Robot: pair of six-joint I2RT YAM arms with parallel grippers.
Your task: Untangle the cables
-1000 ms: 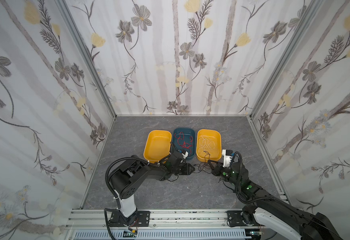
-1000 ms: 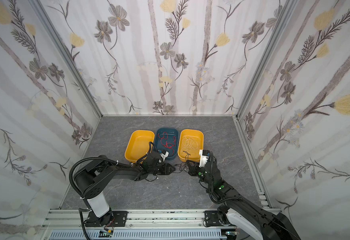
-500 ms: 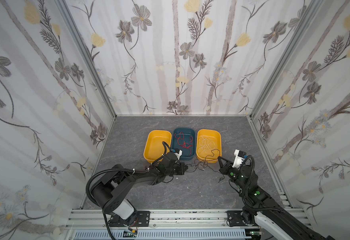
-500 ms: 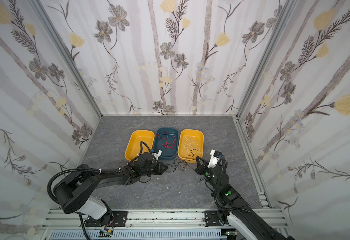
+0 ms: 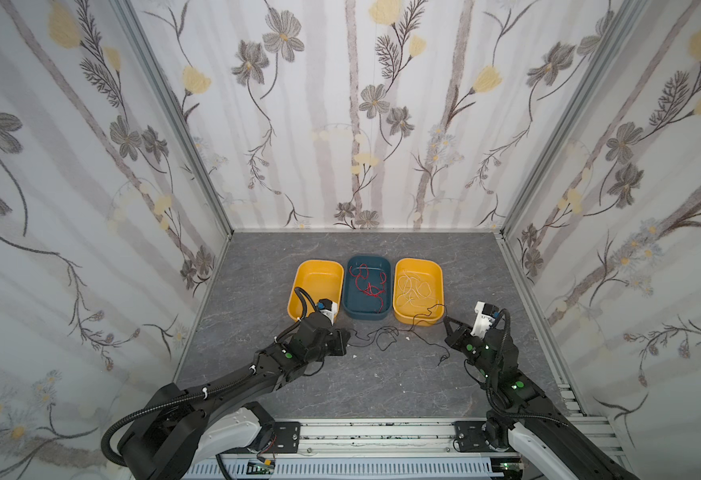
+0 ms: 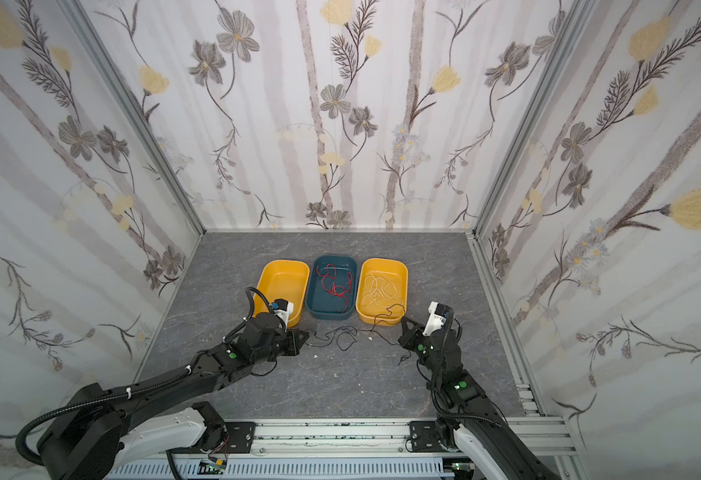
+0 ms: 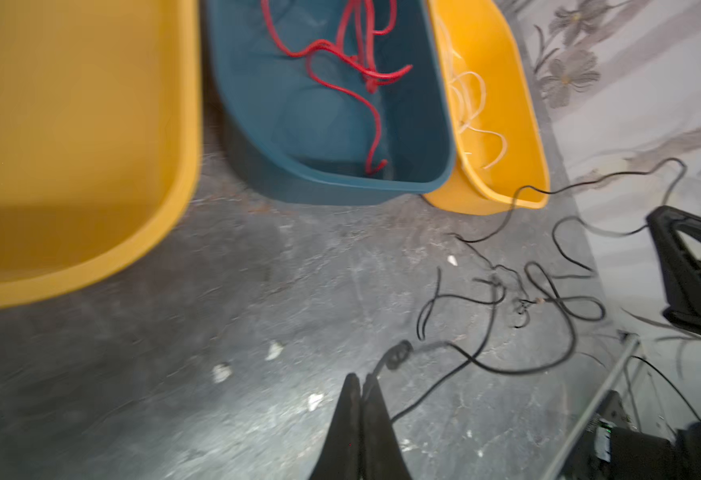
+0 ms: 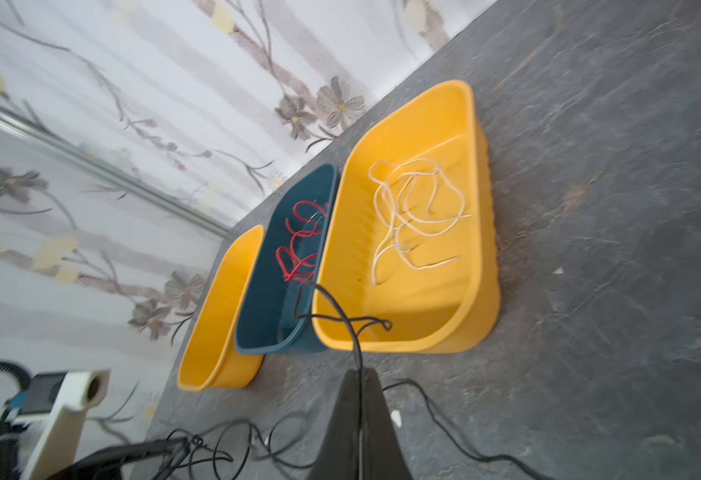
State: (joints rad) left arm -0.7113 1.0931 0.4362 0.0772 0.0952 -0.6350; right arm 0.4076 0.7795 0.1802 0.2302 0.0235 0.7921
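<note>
Now | left jaws pinch black cable | right jaws likewise

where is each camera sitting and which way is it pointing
Top views: high at the front, looking down on the table; both arms show, left gripper and right gripper.
Left wrist: behind its shut gripper, facing trays and black cables; right gripper at the edge.
Right wrist: behind its shut gripper, facing the trays.
Shared: both wrists see the blue tray's red cables.
</note>
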